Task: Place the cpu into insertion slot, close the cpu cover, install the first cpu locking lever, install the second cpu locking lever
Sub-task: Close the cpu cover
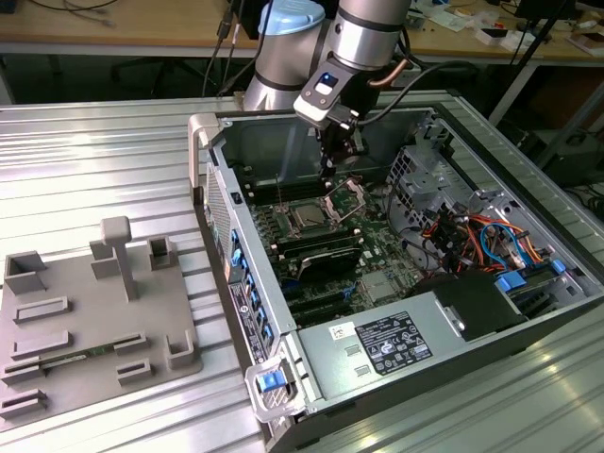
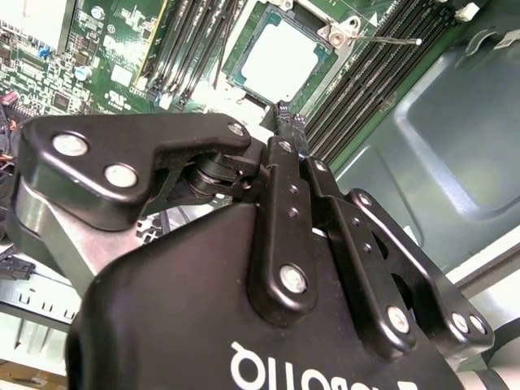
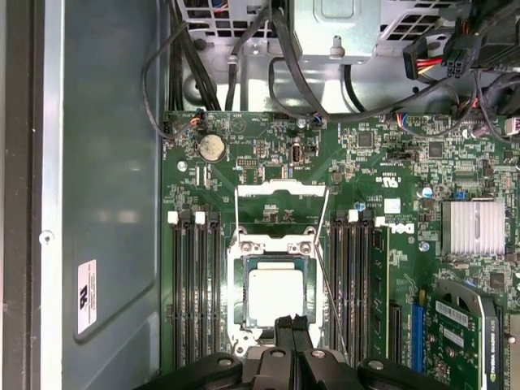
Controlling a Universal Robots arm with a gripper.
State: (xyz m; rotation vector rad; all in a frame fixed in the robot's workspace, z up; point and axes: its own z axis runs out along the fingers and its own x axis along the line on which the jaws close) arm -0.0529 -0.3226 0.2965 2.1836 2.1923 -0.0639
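The cpu (image 3: 275,294) lies flat in the insertion slot (image 3: 238,280), its silver top showing in both wrist views (image 2: 280,58) and, small, in the exterior view (image 1: 307,217). The cpu cover (image 3: 280,193) is swung open, standing up from the slot's far edge (image 1: 347,196). A thin wire locking lever (image 3: 327,284) sticks out beside the slot, free of its catch (image 2: 382,36). My gripper (image 3: 291,327) hovers above the slot's near edge, fingers shut together with nothing between them (image 2: 287,123). In the exterior view the gripper (image 1: 338,159) hangs just above the open cover.
Black memory slots (image 3: 193,284) flank the socket on both sides. A finned heatsink (image 3: 472,227), an expansion card (image 3: 455,325) and cable bundles (image 1: 472,236) lie in the case, walled by its metal sides (image 1: 209,156). A grey fixture plate (image 1: 85,321) sits at the exterior view's left.
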